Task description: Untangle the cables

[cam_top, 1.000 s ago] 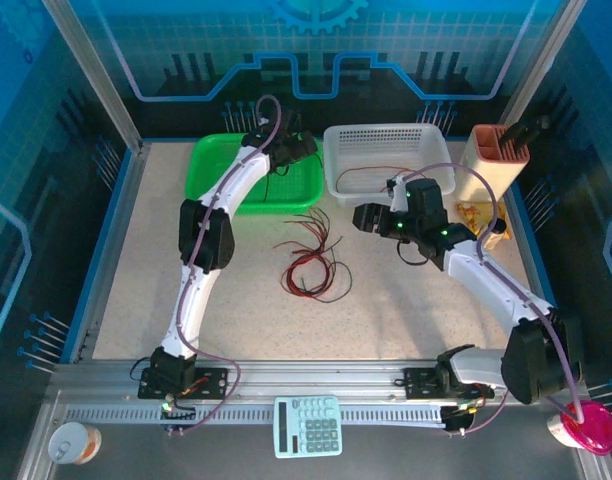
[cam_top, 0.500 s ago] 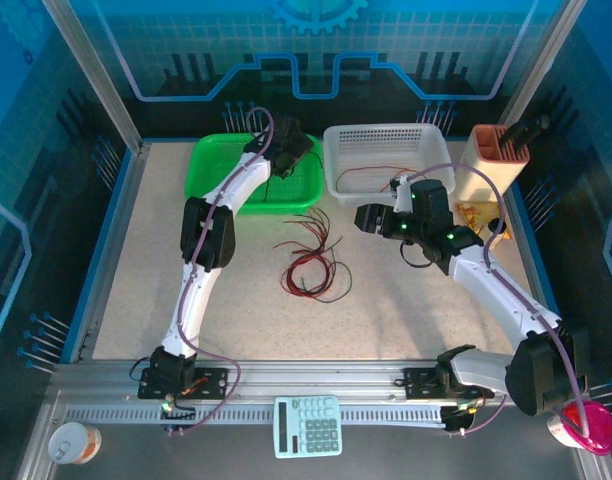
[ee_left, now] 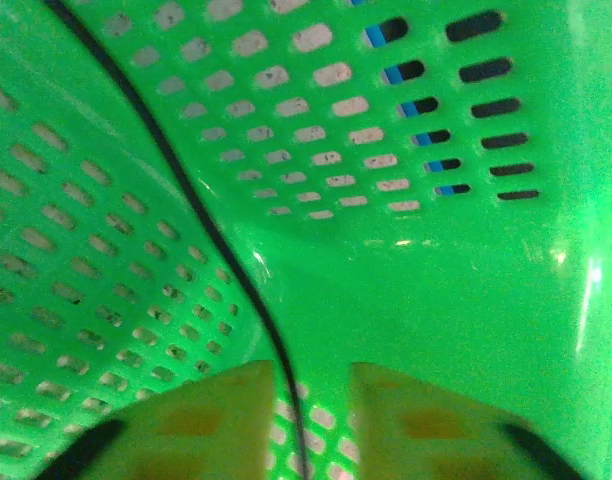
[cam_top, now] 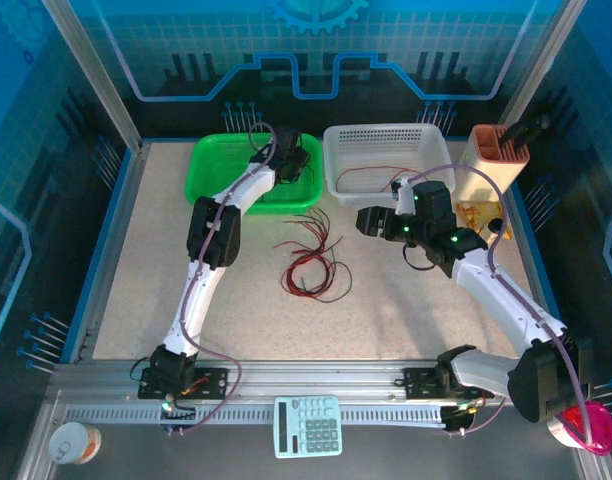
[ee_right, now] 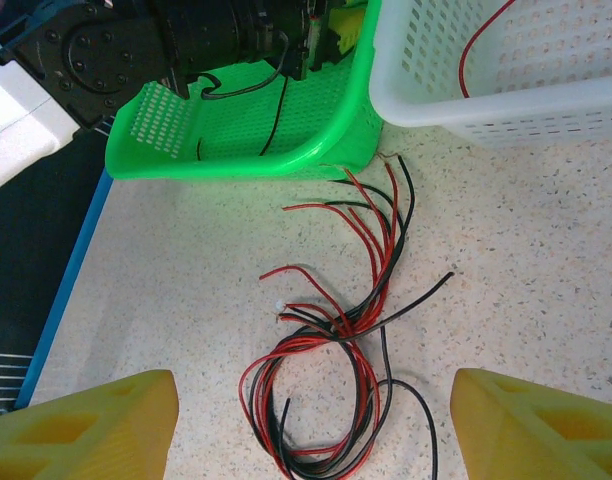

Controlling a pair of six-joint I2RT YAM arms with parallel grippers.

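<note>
Several thin red and black cables (cam_top: 311, 262) lying in a loose tangle on the speckled table (cam_top: 146, 290), just in front of the green basket (cam_top: 208, 172) and a little to its right. Looped into rough coils at the end farthest from the green basket, straighter and fanned out at the end nearest it, a few tips reaching almost to its front right corner. From the right wrist, cables (ee_right: 336, 350) spread below the green basket (ee_right: 236, 165), red strands crossing black ones. One black cable (ee_left: 218, 245) inside the green basket (ee_left: 436, 300), running down across its perforated floor and wall and passing between the fingers of the left gripper (ee_left: 314, 375). Left gripper (cam_top: 286, 160) lowered into the green basket near its right end, jaws drawn close with only a narrow gap around that black cable; cannot tell whether actually pinched. Right gripper (cam_top: 364, 220) hovering to the right of the green basket, beyond the tangle, jaws spread wide and grasping nothing. White basket (cam_top: 331, 160) just beside the green basket on its right, one red cable (cam_top: 371, 172) lying inside.
</note>
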